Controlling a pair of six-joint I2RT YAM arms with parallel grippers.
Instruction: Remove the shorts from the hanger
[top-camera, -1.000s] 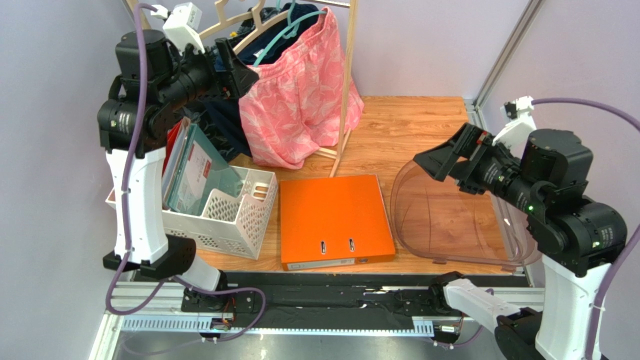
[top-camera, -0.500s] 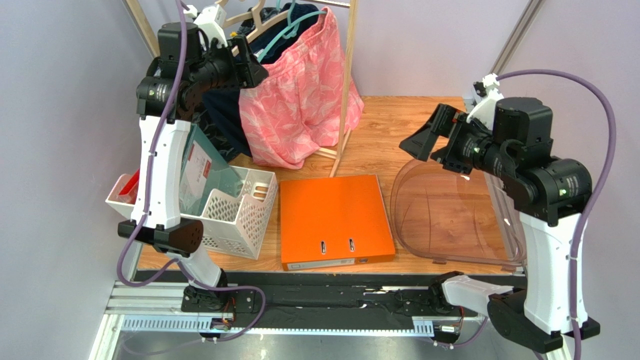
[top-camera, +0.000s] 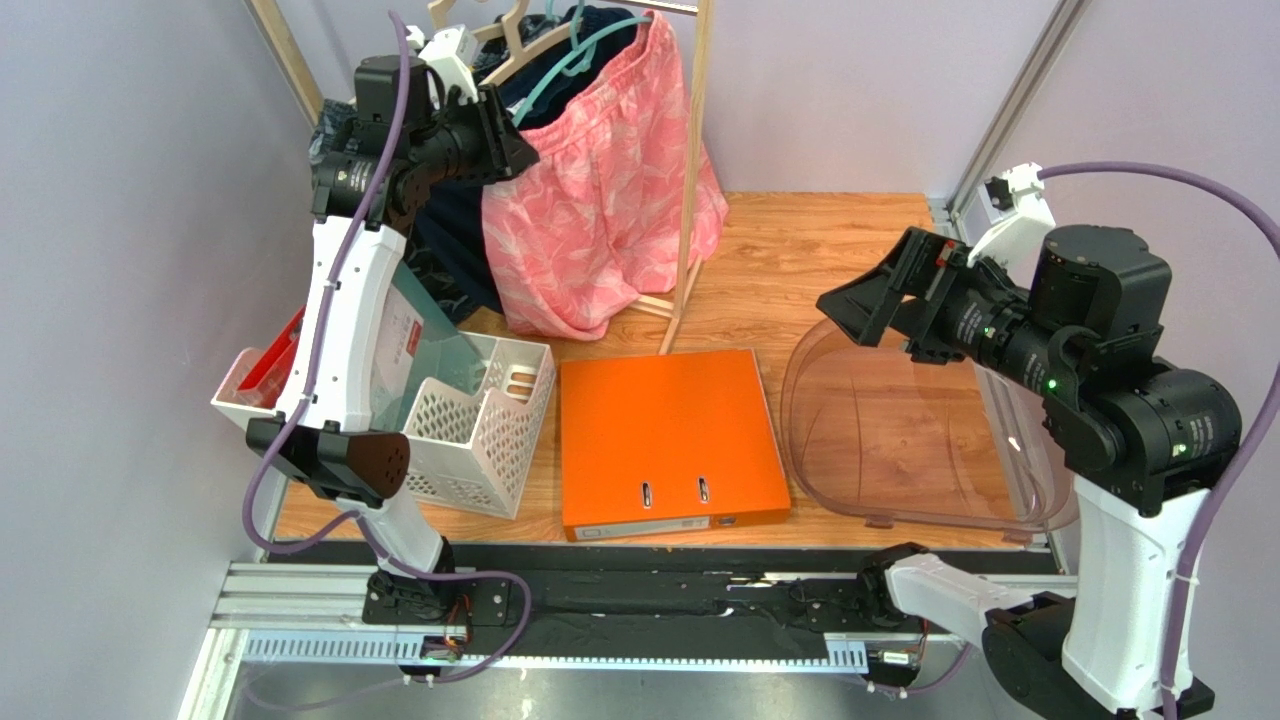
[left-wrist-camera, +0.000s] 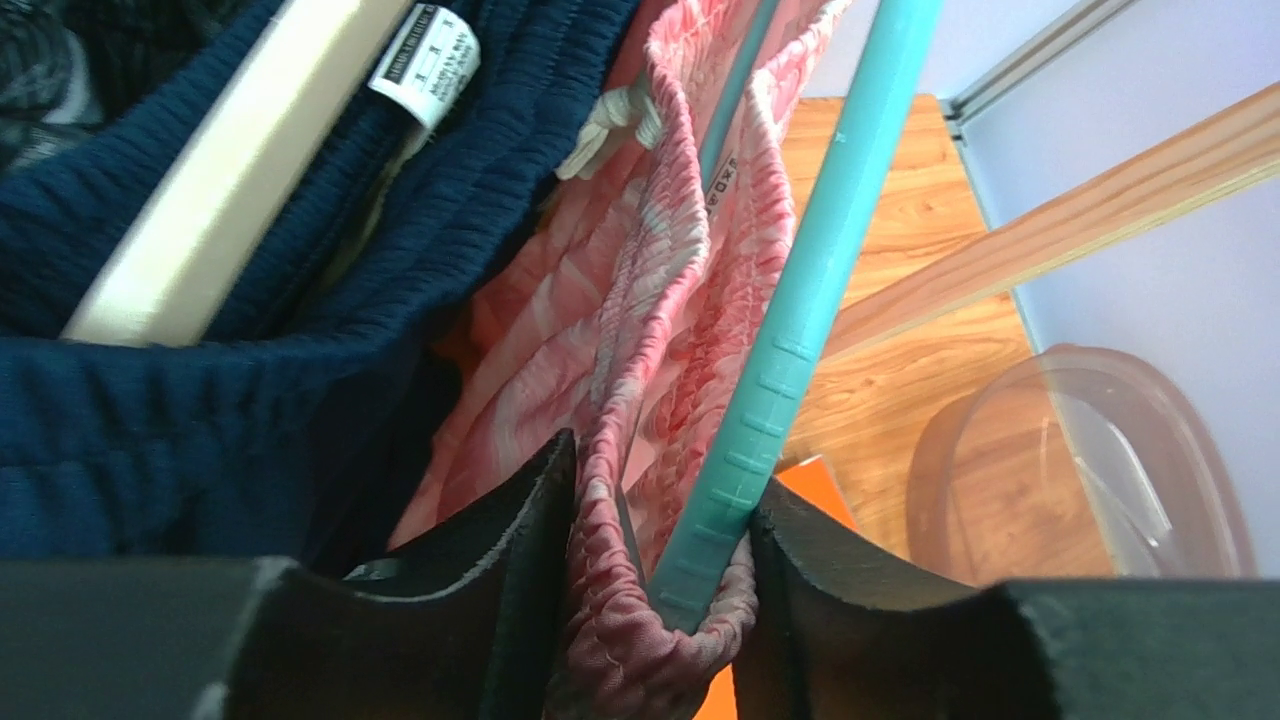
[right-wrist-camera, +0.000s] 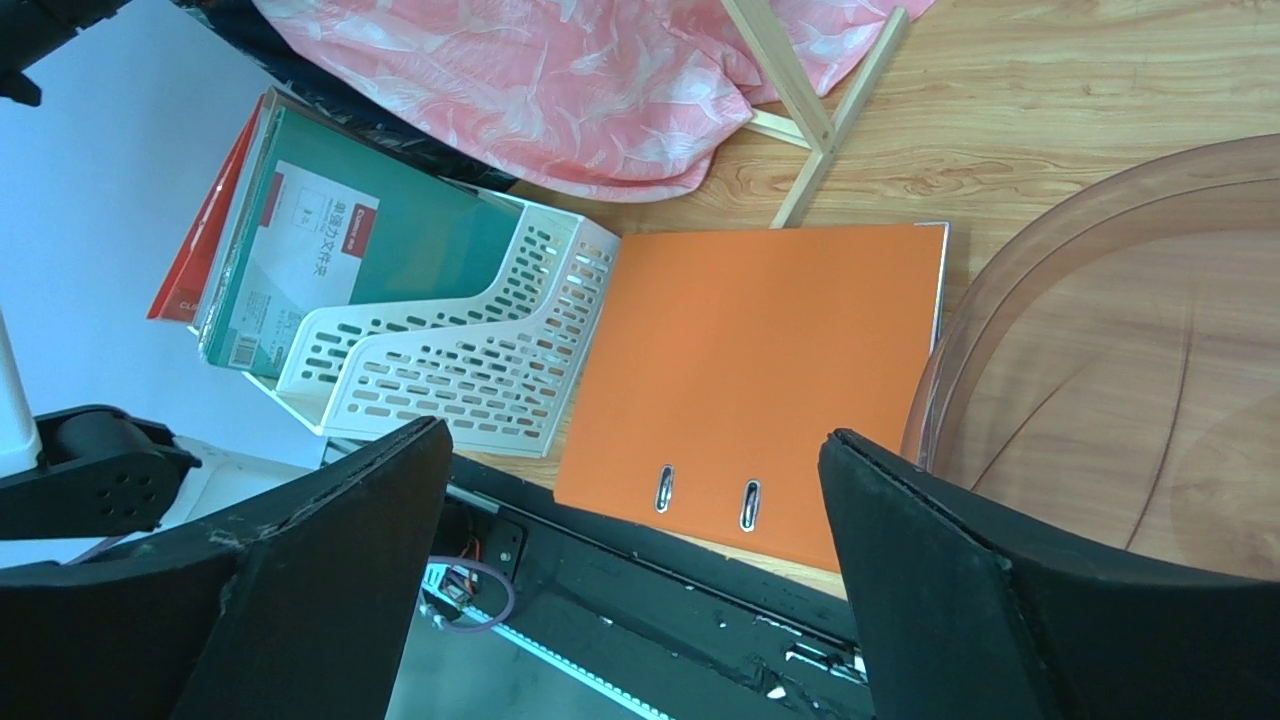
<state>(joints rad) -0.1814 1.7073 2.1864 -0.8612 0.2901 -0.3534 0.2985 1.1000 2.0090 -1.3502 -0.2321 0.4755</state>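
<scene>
- My left gripper (left-wrist-camera: 661, 488) is up at the far left by the clothes rack, jaws pinched in on the shorts (top-camera: 601, 195). They've got the gathered waistband and one arm of the hanger (left-wrist-camera: 812, 270) squeezed between them.
- The shorts hang off the hanger on the rack, with the hem draping down to the table by the rack post (top-camera: 694, 165).
- The navy shorts (left-wrist-camera: 196, 405) on a wooden hanger (left-wrist-camera: 226, 165) sit just left of them, touching.
- My right gripper (right-wrist-camera: 634, 435) is spread wide with nothing in it, hanging over the near right between the orange binder (top-camera: 669, 443) and the clear tub (top-camera: 902, 435).
</scene>
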